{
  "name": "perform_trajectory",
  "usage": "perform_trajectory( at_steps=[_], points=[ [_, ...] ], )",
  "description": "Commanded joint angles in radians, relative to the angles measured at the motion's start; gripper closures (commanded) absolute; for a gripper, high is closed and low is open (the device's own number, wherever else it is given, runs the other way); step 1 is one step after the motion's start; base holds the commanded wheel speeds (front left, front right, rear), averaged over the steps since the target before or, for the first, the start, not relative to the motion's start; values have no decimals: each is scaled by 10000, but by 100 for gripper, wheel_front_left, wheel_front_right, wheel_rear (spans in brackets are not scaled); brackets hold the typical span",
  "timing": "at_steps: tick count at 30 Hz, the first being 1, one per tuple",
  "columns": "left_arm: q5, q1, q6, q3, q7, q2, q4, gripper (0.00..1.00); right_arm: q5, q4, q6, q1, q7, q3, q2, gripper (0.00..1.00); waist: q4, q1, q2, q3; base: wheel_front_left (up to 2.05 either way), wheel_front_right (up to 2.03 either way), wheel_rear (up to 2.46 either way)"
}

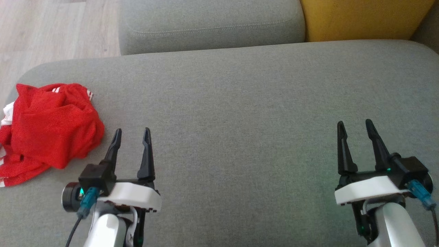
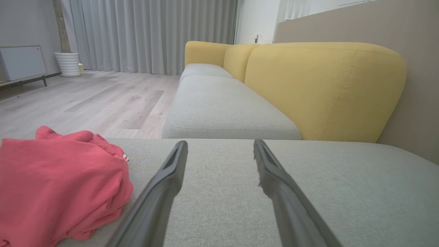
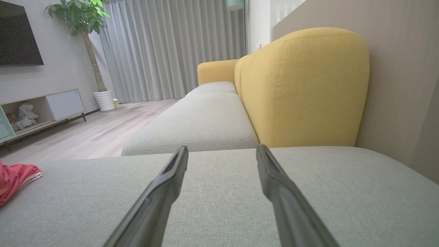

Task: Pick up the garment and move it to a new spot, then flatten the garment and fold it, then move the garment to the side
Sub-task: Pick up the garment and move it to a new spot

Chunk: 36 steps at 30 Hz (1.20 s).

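The left gripper [image 1: 133, 132] and right gripper [image 1: 354, 122] hang low over the grey seat cushion [image 1: 240, 103], fingers spread, holding nothing. Just beside the left one, at its 10 o'clock, lies the red garment [image 1: 51, 130]. It is a crumpled heap, longer from 1 to 7 o'clock, and its ends cannot be told apart. A yellow backrest [image 1: 360, 17] is at 1 o'clock, pale wood floor [image 1: 51, 27] at 11, and grey curtains [image 2: 147, 34] hang beyond.

The garment [image 1: 48, 127] lies on the left end of the seat cushion [image 1: 240, 96], just left of the left gripper [image 1: 132, 130], with the right gripper [image 1: 354, 121] well apart over the right end, a second cushion [image 1: 209, 24] and a backrest [image 1: 363, 17] behind, and floor [image 1: 51, 31] beyond the far left corner.
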<state>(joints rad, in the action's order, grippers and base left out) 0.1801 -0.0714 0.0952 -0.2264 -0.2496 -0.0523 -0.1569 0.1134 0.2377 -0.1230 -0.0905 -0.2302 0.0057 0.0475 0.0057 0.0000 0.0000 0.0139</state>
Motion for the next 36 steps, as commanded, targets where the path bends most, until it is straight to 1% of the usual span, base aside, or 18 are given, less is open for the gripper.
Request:
perform_trajectory(
  at_steps=[1,4,9,16,22,26,28,36],
  points=[
    [-77,-485,-54,395,-122,2,303,0,-9,-364,-77,-467,-140,296,29,0,15,0,0,-12,0,0,0],
    [-117,-494,-67,508,-122,12,291,0,80,-368,-77,-441,-154,339,29,0,141,0,0,-57,0,0,0],
    [52,-463,42,512,-122,17,322,0,155,-332,-77,-311,-159,505,28,0,799,0,0,-206,0,0,0],
    [87,-268,107,641,-122,19,271,0,336,-236,-77,-118,-170,806,28,0,1950,0,0,-459,0,0,0],
    [-38,-82,67,877,-122,19,291,0,530,-112,-77,-22,-199,1155,28,0,2961,0,0,-618,0,0,0],
    [-142,27,18,1056,-122,19,352,0,659,-20,-77,-18,-226,1340,28,0,3519,0,0,-669,0,0,0],
    [-189,76,-6,1114,-122,19,379,0,702,11,-77,-22,-239,1400,28,0,3754,0,0,-666,0,0,0],
    [-260,168,-89,1245,-122,20,380,0,859,141,-77,-9,-277,1531,28,0,4290,0,0,-673,0,0,0]
  ],
)
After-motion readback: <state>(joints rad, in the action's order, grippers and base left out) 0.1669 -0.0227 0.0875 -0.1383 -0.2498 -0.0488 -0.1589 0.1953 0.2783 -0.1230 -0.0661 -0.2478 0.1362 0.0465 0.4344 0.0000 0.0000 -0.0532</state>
